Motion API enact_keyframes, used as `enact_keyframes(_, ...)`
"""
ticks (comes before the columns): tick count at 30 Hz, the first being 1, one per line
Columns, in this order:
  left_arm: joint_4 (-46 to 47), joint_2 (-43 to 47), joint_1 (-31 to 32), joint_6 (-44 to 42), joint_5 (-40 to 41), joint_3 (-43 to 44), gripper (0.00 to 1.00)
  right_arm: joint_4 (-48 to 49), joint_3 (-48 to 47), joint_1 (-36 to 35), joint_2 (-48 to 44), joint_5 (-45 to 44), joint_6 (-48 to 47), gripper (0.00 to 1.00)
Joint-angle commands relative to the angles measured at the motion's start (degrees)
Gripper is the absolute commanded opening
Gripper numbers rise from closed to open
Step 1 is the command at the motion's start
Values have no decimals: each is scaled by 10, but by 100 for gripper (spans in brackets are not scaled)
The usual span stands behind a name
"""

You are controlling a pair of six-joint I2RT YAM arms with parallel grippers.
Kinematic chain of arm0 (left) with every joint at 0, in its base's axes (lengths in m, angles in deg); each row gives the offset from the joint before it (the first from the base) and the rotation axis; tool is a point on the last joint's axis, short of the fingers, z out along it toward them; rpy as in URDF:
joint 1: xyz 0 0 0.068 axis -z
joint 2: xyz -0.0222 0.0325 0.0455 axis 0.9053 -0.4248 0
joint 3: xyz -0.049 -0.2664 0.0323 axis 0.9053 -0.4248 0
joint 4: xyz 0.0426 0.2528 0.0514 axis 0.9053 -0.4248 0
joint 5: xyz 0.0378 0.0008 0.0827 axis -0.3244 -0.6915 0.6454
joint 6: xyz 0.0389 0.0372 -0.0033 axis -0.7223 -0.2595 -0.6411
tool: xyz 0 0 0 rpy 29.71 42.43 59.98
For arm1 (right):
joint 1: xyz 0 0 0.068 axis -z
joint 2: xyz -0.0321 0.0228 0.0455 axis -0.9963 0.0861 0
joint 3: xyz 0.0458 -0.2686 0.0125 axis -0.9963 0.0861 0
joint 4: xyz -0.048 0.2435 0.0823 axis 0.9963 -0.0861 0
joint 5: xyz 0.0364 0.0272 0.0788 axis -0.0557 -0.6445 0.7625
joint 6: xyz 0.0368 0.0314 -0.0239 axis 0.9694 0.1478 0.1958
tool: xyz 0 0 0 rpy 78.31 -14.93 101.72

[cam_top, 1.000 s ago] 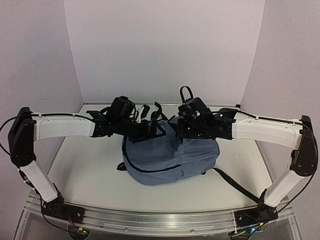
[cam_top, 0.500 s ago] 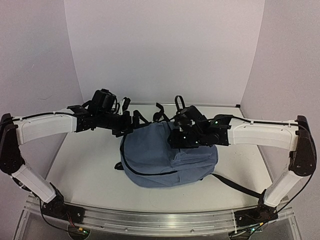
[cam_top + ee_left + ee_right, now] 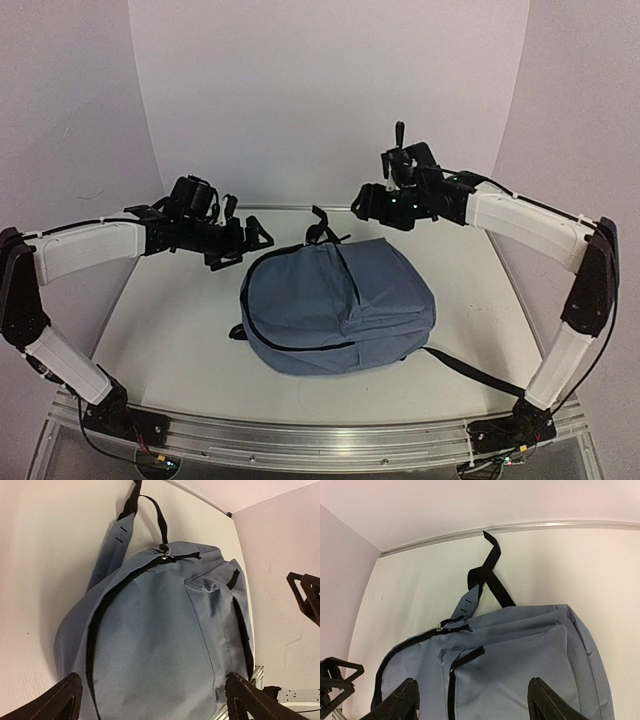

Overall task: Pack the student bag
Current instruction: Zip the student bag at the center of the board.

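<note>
The bag (image 3: 340, 310) lies flat on the table (image 3: 170, 330). Left gripper (image 3: 245, 245) hangs just off the bag's far left; right gripper (image 3: 360, 205) is raised above its far edge. Both have fingers spread wide, holding nothing.

Wrist views' lower edges crop the student bag (image 3: 165, 645).

Soft, even overhead light, no glare; faint shadow hugs the student bag (image 3: 340, 310) below the left claw (image 3: 248, 237) and right claw (image 3: 362, 203) (wrist views bend at edges, near fingertips (image 3: 50, 702) dark, blurred)
</note>
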Motion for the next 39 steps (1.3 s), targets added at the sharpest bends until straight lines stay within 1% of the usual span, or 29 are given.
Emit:
enact_keyframes(1,-26,16,-29,-16,1,-18,100,-2,-55,30,68,97,-40,71)
enact_keyframes(7,2,1,-42,-8,-35,-41,100,9,-96,49,130,173,-36,68)
enact_keyframes(11,18,-27,-42,-2,-54,-49,100,30,-90,49,152,219,-21,64)
enact_keyframes(16,41,-39,-42,7,-66,-56,100,61,-74,50,161,253,-4,59)
enact_keyframes(21,59,-54,-42,0,-70,-64,99,96,-59,50,168,273,17,50)
enact_keyframes(23,73,-60,-42,0,-77,-67,92,104,-59,49,173,276,20,46)
enact_keyframes(27,81,-68,-42,1,-77,-67,74,107,-61,49,180,279,21,37)
enact_keyframes(34,72,-79,-42,-4,-69,-64,57,110,-63,50,192,268,16,34)
enact_keyframes(37,79,-79,-42,-7,-75,-67,53,110,-65,49,198,267,14,27)
enact_keyframes(39,86,-79,-42,-8,-78,-70,47,111,-65,50,197,267,12,16)
